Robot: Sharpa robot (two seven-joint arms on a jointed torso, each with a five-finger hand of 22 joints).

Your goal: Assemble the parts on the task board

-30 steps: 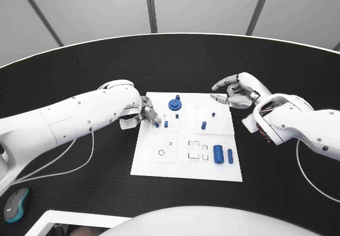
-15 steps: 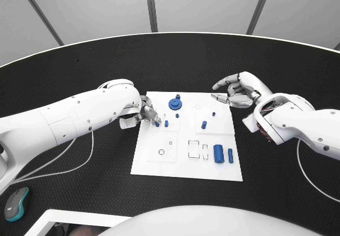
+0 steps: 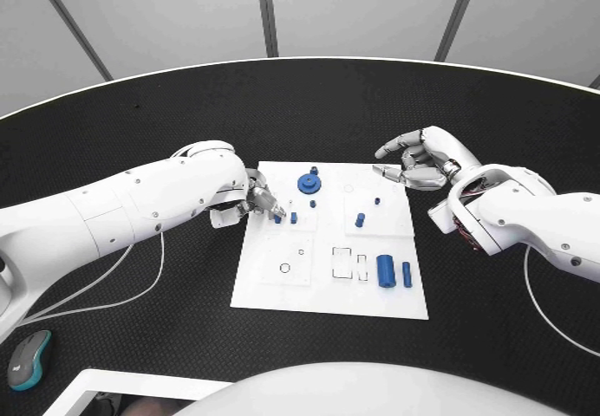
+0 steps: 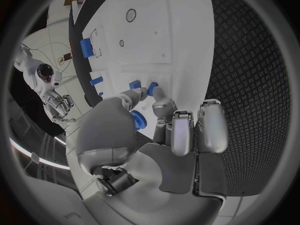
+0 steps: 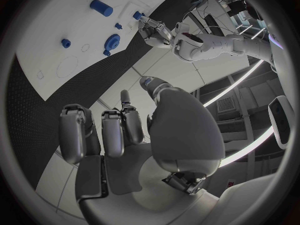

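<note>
The white task board (image 3: 328, 286) lies in the middle of the black table. On it stand a blue gear (image 3: 309, 183), several small blue pegs (image 3: 359, 220) and two blue cylinders (image 3: 387, 271) lying near its right edge. My left hand (image 3: 257, 201) sits at the board's left edge, thumb and finger closed round a small blue peg (image 3: 277, 218) (image 4: 134, 85); a second peg (image 3: 293, 218) stands just beside it. My right hand (image 3: 419, 165) hovers off the board's far right corner with its fingers (image 5: 112, 130) curled in and nothing in them.
A teal device (image 3: 28, 360) lies at the table's front left, and a white cable (image 3: 125, 276) loops under my left arm. The board's near left part holds bare outlined slots (image 3: 340, 263). Black tabletop surrounds the board up to the rounded edge (image 3: 300, 59).
</note>
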